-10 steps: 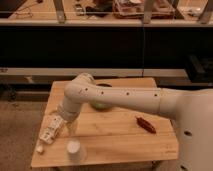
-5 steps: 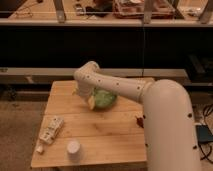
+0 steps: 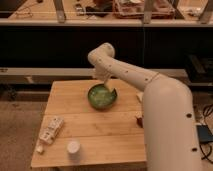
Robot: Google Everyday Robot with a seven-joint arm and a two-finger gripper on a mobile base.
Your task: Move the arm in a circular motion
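One cream-white arm is seen reaching from the lower right over a wooden table, bent at a bulbous elbow. Its pale gripper is hung just above a green bowl. Whether the gripper is spread or pressed together cannot be told. Well apart from it, toward the near left, a white packet and a white cup are set.

so it's a light wooden table with a green bowl near the back middle, a white packet lying slanted by the left edge, a small white cup near the front, a half-hidden reddish thing on the right, and the gripper over the bowl
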